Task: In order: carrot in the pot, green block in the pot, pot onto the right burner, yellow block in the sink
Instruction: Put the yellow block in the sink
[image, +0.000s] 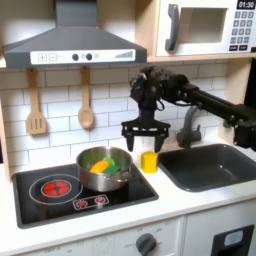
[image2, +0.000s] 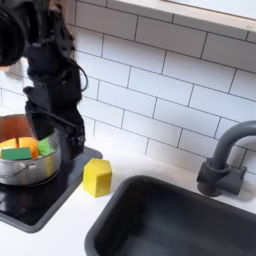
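Both exterior views: tool (image: 147, 141) spread, empty above boxy yellow block (image2: 97, 176) beside shiny pot (image: 104, 170).

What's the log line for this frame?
gripper: open, above yellow block | pot: on burner, holds carrot and green block | sink: nothing inside

Your arm (image: 205, 100) is black all over, matte, built from chunky boxy links. In the first exterior view the link nearest the wrist is a thick dark bar, and the wrist housing is a blocky cluster with rounded motor shapes. The gripper (image: 146, 142) is black too; its fingers (image: 128, 140) are thin prongs off a wide crossbar. In the second exterior view you see the gripper body (image2: 50, 85) blurred, a dark upright block with thin black cables looping down its side. Screws and markings are too small to tell.
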